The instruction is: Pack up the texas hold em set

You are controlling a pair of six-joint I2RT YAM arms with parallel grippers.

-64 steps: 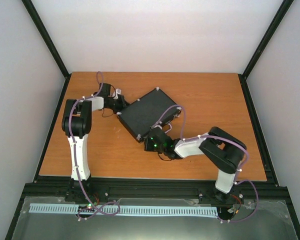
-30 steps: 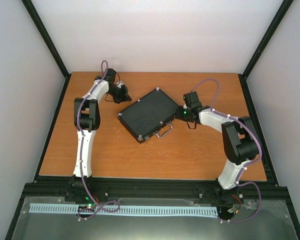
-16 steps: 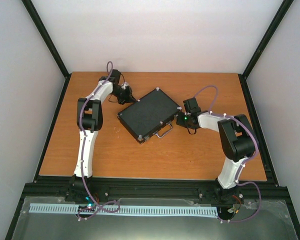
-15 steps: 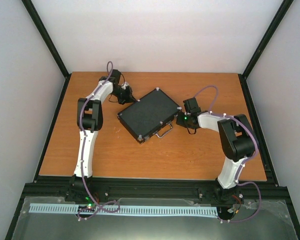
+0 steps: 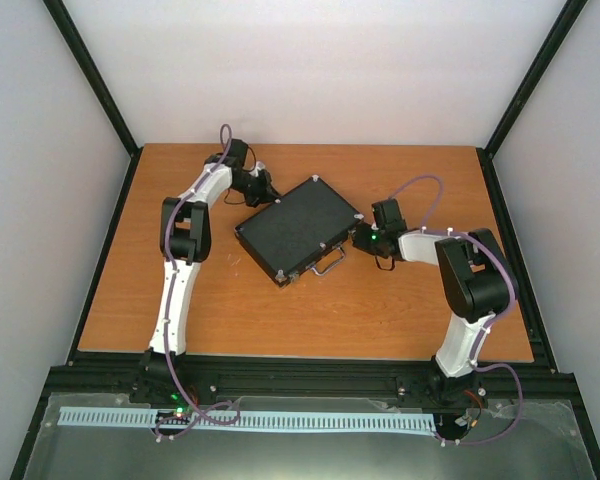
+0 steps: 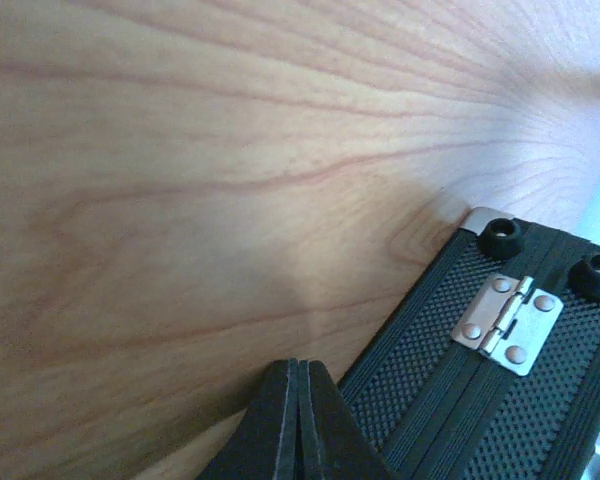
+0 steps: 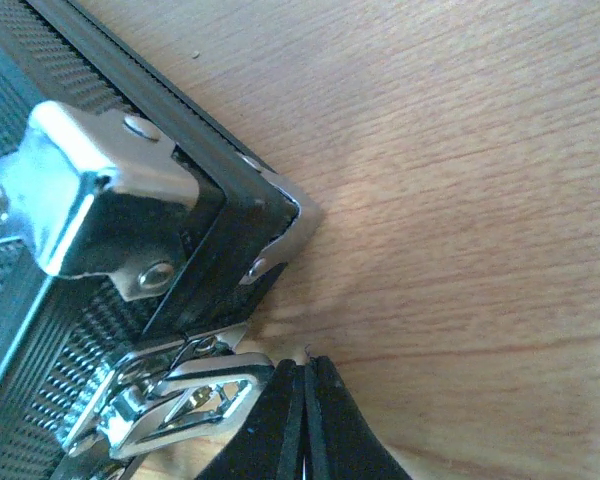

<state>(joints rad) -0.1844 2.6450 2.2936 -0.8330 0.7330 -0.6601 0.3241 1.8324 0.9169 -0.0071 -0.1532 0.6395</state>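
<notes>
Spanning a white-walled, black-framed booth, wood-grain table under a shut briefcase.

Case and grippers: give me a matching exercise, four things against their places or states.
Things:
1. case
2. left gripper
3. right gripper
4. handle

Places or states:
A. shut, beside the hinge
B. shut, beside the latch
C. silver, on the case's near side
D. black, lid closed, flat on the table

Pairs: 1-D, 2-A, 3-B, 4-C
</notes>
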